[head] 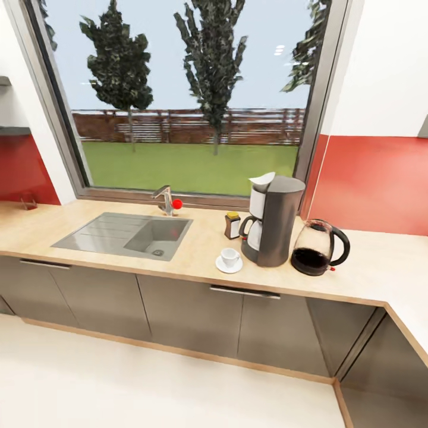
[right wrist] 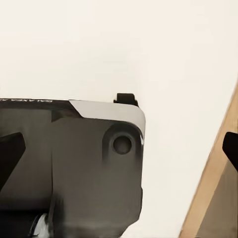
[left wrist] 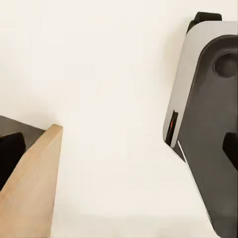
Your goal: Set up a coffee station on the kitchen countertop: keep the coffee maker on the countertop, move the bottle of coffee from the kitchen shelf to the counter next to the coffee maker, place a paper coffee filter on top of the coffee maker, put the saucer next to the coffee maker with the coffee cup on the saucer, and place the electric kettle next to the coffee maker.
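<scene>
Standing grouped in head view on light beige wood-look tabletop (head: 119, 270): tall dark grey coffee maker (head: 274, 221), white paper filter (head: 262, 178) atop; yellow-lidded jar (head: 232, 225), white cup (head: 229, 257) on white saucer (head: 229, 267), glass kettle (head: 316, 247) flanking. Wrist views: pale floor, robot base; tool state cannot tell.

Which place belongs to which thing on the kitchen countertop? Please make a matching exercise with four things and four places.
Things:
1. paper coffee filter
2. coffee cup
3. bottle of coffee
4. electric kettle

Places:
A. on the saucer
B. between the sink and the coffee maker
C. on top of the coffee maker
D. on the coffee maker's side away from the sink

Pairs: 1-C, 2-A, 3-B, 4-D
</scene>
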{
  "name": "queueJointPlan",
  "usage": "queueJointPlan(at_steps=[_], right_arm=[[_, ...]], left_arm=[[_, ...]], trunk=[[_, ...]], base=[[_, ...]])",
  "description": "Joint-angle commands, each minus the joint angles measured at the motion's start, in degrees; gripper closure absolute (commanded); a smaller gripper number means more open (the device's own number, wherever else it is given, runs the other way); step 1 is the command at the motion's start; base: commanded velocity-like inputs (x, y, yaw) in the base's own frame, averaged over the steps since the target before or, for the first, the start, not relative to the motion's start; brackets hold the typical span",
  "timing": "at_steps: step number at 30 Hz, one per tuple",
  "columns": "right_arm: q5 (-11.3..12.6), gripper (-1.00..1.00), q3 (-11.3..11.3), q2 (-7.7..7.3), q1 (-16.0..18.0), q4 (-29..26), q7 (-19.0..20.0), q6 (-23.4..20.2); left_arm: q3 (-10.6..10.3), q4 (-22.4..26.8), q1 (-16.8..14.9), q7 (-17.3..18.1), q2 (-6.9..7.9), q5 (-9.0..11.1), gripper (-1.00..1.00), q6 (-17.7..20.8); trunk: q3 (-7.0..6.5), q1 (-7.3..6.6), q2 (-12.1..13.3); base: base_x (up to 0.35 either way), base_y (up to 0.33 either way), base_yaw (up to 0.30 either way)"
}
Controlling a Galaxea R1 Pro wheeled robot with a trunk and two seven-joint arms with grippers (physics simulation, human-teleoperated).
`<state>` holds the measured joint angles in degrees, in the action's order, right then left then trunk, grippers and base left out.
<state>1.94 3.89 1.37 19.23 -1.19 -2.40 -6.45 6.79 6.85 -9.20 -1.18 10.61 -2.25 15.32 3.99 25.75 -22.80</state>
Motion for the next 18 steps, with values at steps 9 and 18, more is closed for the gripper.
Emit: queueJointPlan(at_steps=[9, 18], right_arm=[[0.26, -1.0, 0.42, 1.73, -1.98, -0.27, -0.2, -3.46], [0.34, -1.0, 0.33, 1.84, -2.01, -0.31, -0.38, -6.82]], left_arm=[[-2.14, 0.09, -0.03, -5.5, -0.79, -0.14, -1.0, 4.4], [-2.22, 0.09, -0.03, -6.27, -1.04, -0.14, -1.0, 4.45]], trunk=[[0.12, 0.04, -0.12], [0.12, 0.04, -0.12]], base=[[0.0, 0.0, 0.009], [0.0, 0.0, 0.0]])
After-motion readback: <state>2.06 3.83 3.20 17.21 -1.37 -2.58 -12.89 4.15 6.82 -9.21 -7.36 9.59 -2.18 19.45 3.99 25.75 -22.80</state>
